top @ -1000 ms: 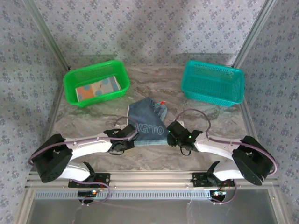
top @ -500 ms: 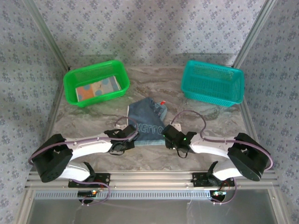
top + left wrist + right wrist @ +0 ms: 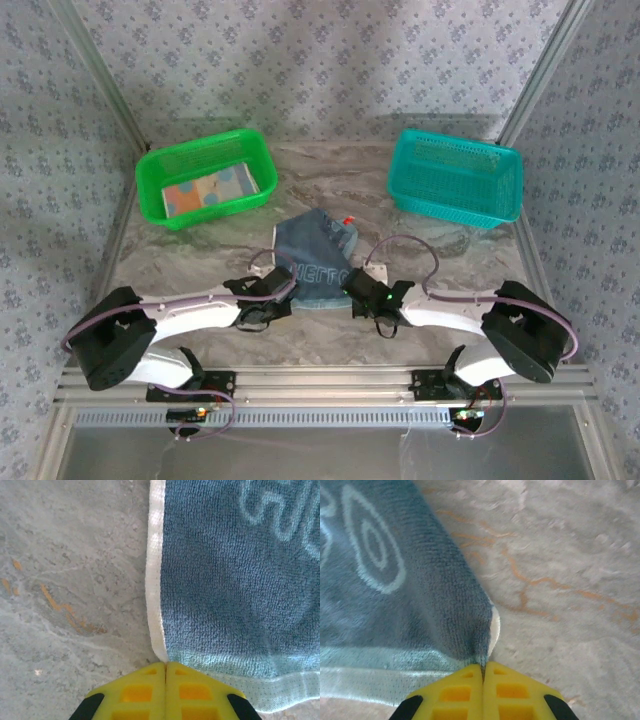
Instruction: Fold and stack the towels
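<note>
A dark slate-blue towel (image 3: 318, 255) with pale lettering lies on the marble table between the two arms, its far part bunched. My left gripper (image 3: 283, 291) is shut on its near left corner; in the left wrist view the yellow fingertips (image 3: 166, 664) pinch the white hem beside the towel (image 3: 235, 580). The right gripper (image 3: 352, 286) is shut on the near right corner, and the right wrist view shows the towel (image 3: 395, 590) puckering into the closed tips (image 3: 483, 666). A light blue dotted towel (image 3: 205, 190) lies flat in the green basket (image 3: 158, 166).
A teal mesh basket (image 3: 455, 210) stands at the back right, the green one at the back left. Bare marble table (image 3: 190, 260) lies on both sides of the towel. Patterned walls and metal frame posts close in the back and sides.
The right gripper has slid left to the towel's near right corner and closed on it. The left gripper has closed on the near left corner. The towel has barely shifted.
</note>
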`<control>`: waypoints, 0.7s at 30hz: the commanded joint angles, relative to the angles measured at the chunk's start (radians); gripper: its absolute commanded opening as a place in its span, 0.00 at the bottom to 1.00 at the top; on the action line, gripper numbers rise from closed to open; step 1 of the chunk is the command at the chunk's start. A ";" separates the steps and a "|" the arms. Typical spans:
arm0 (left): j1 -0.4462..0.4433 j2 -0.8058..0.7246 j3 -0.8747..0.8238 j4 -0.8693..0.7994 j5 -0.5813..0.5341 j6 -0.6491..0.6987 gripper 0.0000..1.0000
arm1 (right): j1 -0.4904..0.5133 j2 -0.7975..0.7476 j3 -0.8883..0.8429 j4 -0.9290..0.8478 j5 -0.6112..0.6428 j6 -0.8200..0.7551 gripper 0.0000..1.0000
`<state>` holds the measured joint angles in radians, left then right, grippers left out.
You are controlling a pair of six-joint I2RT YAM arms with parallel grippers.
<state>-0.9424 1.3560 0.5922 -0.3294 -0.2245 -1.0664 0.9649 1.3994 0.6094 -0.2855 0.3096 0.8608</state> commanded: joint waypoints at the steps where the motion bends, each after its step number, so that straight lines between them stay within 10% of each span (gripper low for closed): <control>1: -0.015 -0.082 0.057 -0.108 -0.020 0.025 0.00 | 0.031 -0.095 0.022 -0.057 -0.001 0.001 0.00; 11: -0.005 -0.266 0.397 -0.381 -0.187 0.227 0.00 | -0.010 -0.353 0.250 -0.197 0.057 -0.223 0.00; 21: 0.183 -0.172 0.855 -0.386 -0.136 0.535 0.00 | -0.197 -0.269 0.627 -0.126 0.012 -0.481 0.00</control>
<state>-0.7868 1.1553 1.3346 -0.6956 -0.3637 -0.6689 0.7979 1.1038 1.1381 -0.4358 0.3260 0.4870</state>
